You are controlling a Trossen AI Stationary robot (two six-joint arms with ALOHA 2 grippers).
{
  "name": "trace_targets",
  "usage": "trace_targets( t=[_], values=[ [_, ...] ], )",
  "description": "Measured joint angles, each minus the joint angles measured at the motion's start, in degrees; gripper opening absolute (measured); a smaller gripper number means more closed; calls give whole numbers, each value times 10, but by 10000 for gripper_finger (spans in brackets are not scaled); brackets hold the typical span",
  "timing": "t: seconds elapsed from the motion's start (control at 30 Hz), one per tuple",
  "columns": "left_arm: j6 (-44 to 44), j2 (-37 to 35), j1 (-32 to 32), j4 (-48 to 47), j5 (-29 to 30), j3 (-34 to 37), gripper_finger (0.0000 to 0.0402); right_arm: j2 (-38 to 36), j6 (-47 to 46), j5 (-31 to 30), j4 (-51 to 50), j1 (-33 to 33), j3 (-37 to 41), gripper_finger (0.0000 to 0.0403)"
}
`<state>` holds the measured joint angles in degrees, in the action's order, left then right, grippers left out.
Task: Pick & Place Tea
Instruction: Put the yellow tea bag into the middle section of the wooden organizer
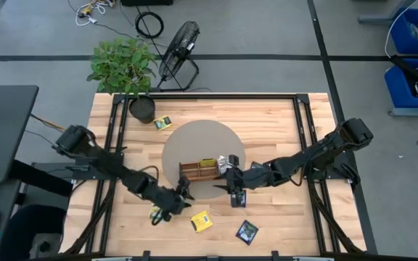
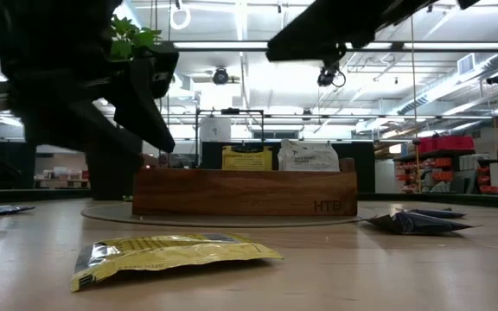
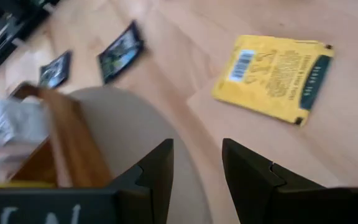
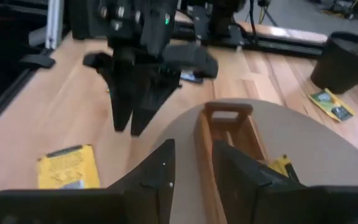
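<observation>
The tea sachets lie flat and scattered. One yellow sachet (image 1: 201, 220) (image 3: 272, 74) lies on the wood near the table's near edge, and a black one (image 1: 247, 231) lies to its right. Another yellow sachet (image 1: 155, 213) lies beside the left arm. A further sachet (image 1: 163, 122) lies by the plant pot. A yellow (image 2: 247, 157) and a white sachet (image 2: 308, 155) stand upright in the wooden tray (image 1: 202, 170). My left gripper (image 1: 182, 191) (image 3: 197, 168) hangs open near the tray's near left corner. My right gripper (image 1: 234, 190) (image 4: 194, 171) is open at the tray's right end.
The tray sits on a round grey mat (image 1: 194, 138) in the middle of the table. A potted plant (image 1: 140, 107) stands at the far left corner, with a fan behind it on the floor. The two grippers are close together, with the tray between them. A dark sachet lies right of the mat.
</observation>
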<state>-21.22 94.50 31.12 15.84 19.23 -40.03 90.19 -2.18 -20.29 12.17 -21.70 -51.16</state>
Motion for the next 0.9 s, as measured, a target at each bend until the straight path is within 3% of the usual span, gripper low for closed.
trace_targets(
  t=[0.4,0.7,0.9],
  values=[
    [18,61,56,-58,0,-97,142,0,-33,-18,-8,-24,0,113],
    [26,132,57,-95,-26,-141,142,0,-57,-18,-17,-24,0,113],
    [21,135,55,-135,-40,-154,142,0,-74,-18,-24,-24,0,113]
  ],
)
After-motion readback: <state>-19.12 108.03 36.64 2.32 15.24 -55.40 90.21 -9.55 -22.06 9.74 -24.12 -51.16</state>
